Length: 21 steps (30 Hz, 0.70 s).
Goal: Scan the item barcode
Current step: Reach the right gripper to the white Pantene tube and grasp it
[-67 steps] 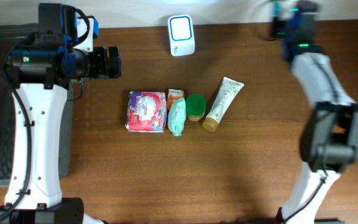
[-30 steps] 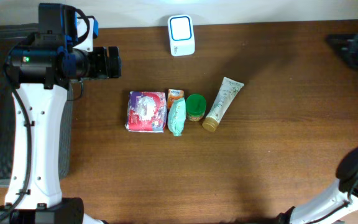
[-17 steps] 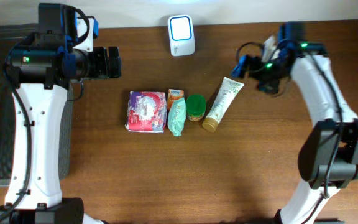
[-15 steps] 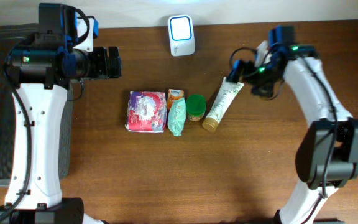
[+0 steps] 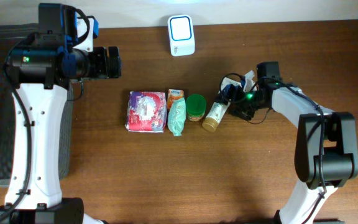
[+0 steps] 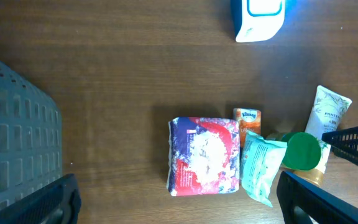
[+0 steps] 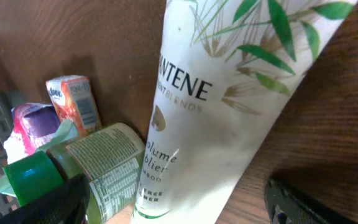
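A white Pantene tube (image 5: 215, 113) lies slanted on the brown table at the right end of a row of items. My right gripper (image 5: 232, 102) is down over the tube's upper half. In the right wrist view the tube (image 7: 229, 112) runs between the two dark fingertips (image 7: 61, 205); the gripper (image 7: 185, 210) is open, with bare wood showing beside the tube. The white scanner (image 5: 181, 27) with a blue-lit face stands at the table's back edge. My left gripper (image 5: 107, 62) hovers open and holds nothing, high at the left; its view looks down on the scanner (image 6: 259, 17).
Left of the tube are a green-capped bottle (image 5: 196, 107), a mint packet (image 5: 177, 117), an orange tissue pack (image 5: 175, 94) and a red-purple pack (image 5: 146, 111). The bottle (image 7: 98, 168) touches the tube's side. A grey basket (image 6: 11, 124) sits off the table's left.
My right arm has swung in from the back right and come down over the tube. The left arm and the items have not moved.
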Each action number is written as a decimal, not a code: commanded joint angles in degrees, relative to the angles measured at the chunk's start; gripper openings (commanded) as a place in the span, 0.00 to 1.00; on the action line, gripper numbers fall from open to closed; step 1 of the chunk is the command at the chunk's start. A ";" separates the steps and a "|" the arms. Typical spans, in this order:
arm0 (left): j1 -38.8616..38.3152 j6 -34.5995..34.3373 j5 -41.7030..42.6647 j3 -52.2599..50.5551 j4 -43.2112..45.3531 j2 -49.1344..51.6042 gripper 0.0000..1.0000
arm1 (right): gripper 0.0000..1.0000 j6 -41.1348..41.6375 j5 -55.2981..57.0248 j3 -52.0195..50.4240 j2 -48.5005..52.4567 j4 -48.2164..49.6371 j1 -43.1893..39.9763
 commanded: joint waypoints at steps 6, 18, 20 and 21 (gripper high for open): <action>0.00 0.48 0.00 0.07 0.09 -0.55 0.99 | 0.38 4.81 8.87 -1.97 5.40 2.27 3.34; 0.00 0.48 0.00 0.07 0.09 -0.55 0.99 | 0.04 -4.76 20.98 19.30 2.78 -24.57 1.57; 0.00 0.50 0.00 0.07 0.09 -0.55 0.99 | 0.04 -4.74 30.42 24.33 2.78 -33.07 2.12; 0.00 0.50 0.00 0.07 0.09 -0.55 0.99 | 0.04 -4.59 35.67 26.10 2.78 -37.11 2.38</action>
